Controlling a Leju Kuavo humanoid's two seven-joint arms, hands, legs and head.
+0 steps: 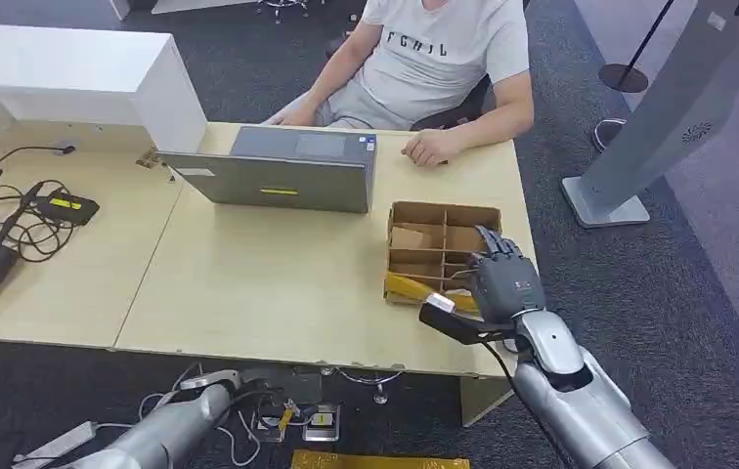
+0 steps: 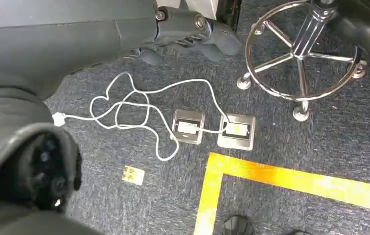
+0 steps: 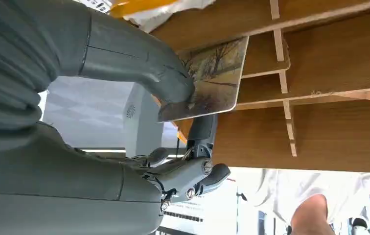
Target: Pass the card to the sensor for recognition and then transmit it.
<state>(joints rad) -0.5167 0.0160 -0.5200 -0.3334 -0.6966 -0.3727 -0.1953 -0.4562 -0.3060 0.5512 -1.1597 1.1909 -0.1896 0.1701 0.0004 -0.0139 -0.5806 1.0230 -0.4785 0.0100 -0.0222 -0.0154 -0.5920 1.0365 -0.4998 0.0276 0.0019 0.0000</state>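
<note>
Right hand (image 1: 505, 281) pinches the card (image 3: 211, 81) between thumb and finger — left hand (image 2: 183, 30) hangs low, fingers open.

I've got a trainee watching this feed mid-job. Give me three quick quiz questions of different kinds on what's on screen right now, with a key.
1. True or false: the right hand holds the card pinched between thumb and a finger.
2. Multiple choice: the cardboard divider box sits A) on the floor, B) on the table near the laptop, C) on the person's lap.
3. Short answer: where does the left hand hang?

Key:
1. True; the wrist view shows the picture-printed card pinched beside the box's compartments.
2. B.
3. Below table level, over the carpet with the white cable and floor sockets, holding nothing.
</note>
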